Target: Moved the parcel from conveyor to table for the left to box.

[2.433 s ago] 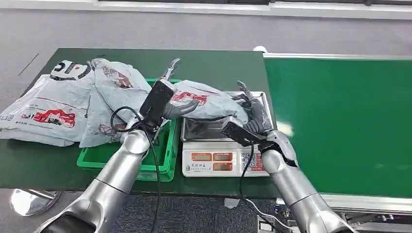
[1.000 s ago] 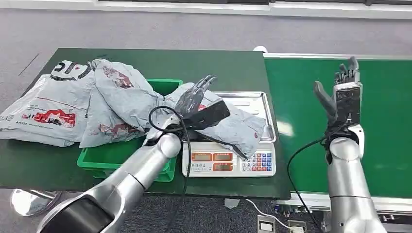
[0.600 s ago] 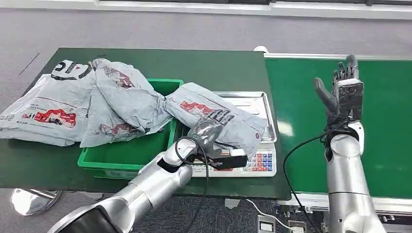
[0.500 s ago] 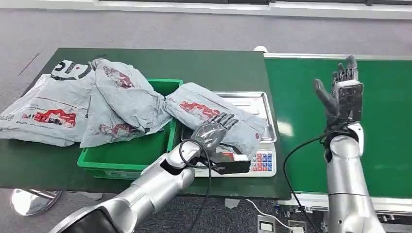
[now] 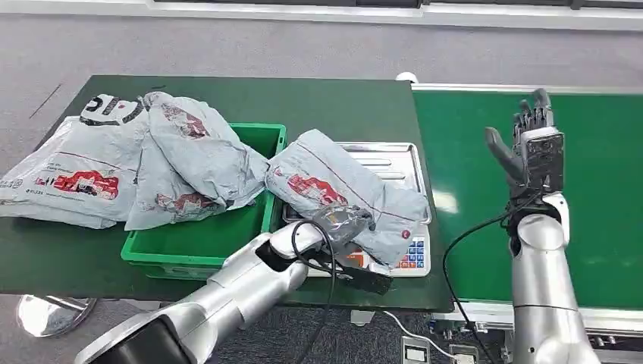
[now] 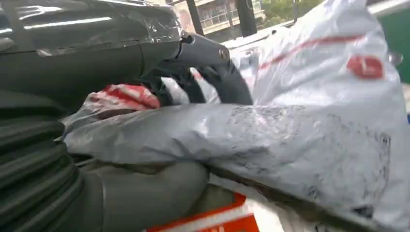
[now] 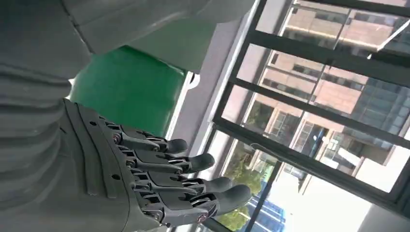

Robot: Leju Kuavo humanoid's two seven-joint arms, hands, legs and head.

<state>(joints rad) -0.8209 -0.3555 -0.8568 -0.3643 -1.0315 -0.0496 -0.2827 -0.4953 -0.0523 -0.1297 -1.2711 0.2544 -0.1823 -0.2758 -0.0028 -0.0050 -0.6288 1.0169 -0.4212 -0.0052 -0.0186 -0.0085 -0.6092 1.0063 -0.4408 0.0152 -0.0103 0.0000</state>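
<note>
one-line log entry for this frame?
left hand: grips parcel on scale | right hand: open, raised over conveyor

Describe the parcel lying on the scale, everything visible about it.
The parcel is a grey, crinkled plastic mailer with red printing. It lies slanted across the scale, covering most of its steel pan, one end reaching toward the green bin. The left hand grips its near edge, thumb beneath, fingers over the top.

Two silver arms of rounded, polished segments are seen. A dark grey left hand and right hand are fitted, each with a grey ribbed cover, black wrist box and looping black cable.
</note>
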